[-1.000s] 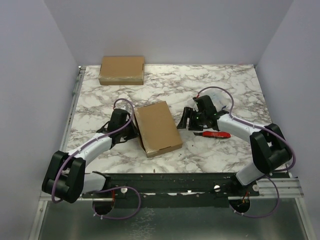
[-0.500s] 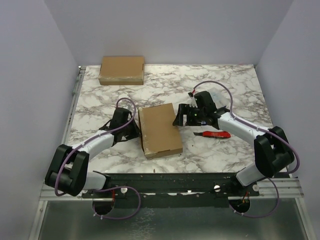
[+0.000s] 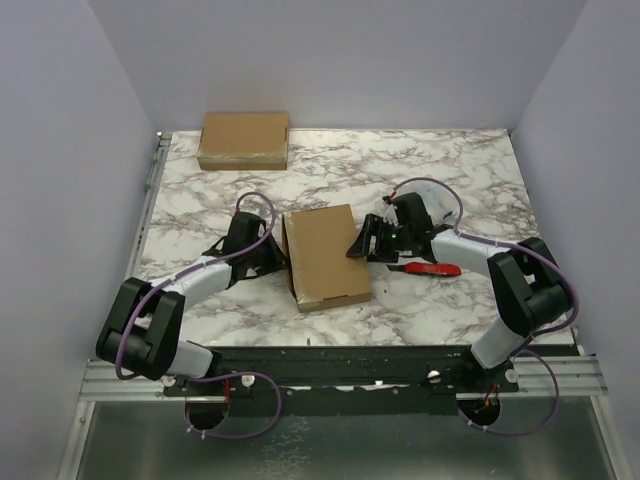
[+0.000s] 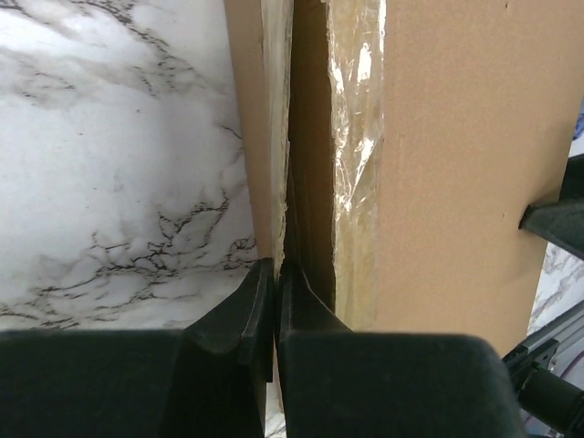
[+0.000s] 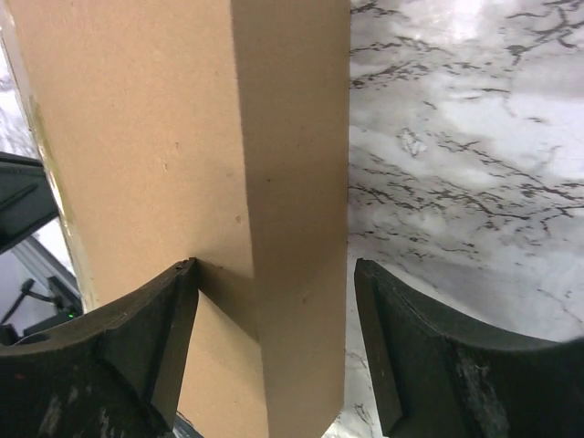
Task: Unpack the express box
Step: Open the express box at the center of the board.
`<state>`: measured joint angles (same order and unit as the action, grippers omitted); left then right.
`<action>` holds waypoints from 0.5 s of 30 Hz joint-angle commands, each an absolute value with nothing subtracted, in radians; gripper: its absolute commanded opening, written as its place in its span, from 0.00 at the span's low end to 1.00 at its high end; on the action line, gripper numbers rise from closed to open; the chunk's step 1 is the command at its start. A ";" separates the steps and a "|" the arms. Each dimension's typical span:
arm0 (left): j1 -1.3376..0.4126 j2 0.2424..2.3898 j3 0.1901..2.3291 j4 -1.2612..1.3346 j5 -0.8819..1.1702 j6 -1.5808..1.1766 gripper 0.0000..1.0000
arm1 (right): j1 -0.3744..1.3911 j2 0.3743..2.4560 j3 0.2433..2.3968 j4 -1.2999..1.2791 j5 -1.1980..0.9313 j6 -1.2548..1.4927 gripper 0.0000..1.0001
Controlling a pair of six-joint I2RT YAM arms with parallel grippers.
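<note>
Mid-table (image 3: 470, 180): box (image 3: 326, 257) lying flat. At its left edge, left gripper (image 4: 276, 270) pinched together, tips at the taped seam, a thin cardboard edge between them. At its right edge, right gripper (image 5: 274, 274) spread wide, straddling the edge, clamping nothing. Right of box, red knife (image 3: 432, 269).

I'm seeing matt brown cardboard on the express box (image 3: 325, 255), with glossy, wrinkled clear tape (image 4: 358, 137) shining ahead of my left claw (image 4: 276, 274). The claw's fingers (image 4: 233, 315) are looking matt black plastic; the marble-look table (image 4: 119, 164) beside them is gleaming smooth.
</note>
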<state>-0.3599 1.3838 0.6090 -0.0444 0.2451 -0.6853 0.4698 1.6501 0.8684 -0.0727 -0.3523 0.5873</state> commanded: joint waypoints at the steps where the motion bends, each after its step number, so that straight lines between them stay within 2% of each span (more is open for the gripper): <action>1: -0.336 1.426 0.534 -0.024 0.269 -0.649 0.00 | 0.383 1.696 0.760 -0.021 -0.334 0.624 0.71; 10: -0.296 1.416 0.470 -0.003 0.278 -0.655 0.00 | 0.361 1.685 0.728 -0.024 -0.343 0.609 0.70; 11: -0.296 1.408 0.478 -0.003 0.288 -0.656 0.03 | 0.362 1.677 0.737 -0.040 -0.335 0.598 0.71; 12: -0.296 1.397 0.490 -0.004 0.298 -0.659 0.11 | 0.362 1.666 0.749 -0.055 -0.333 0.584 0.71; 15: -0.297 1.348 0.538 -0.014 0.335 -0.680 0.39 | 0.362 1.645 0.806 -0.115 -0.339 0.544 0.73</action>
<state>-0.3119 1.3888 0.5251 0.1139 0.3321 -0.6918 0.3931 1.6489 0.7757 0.0689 -0.4641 0.6460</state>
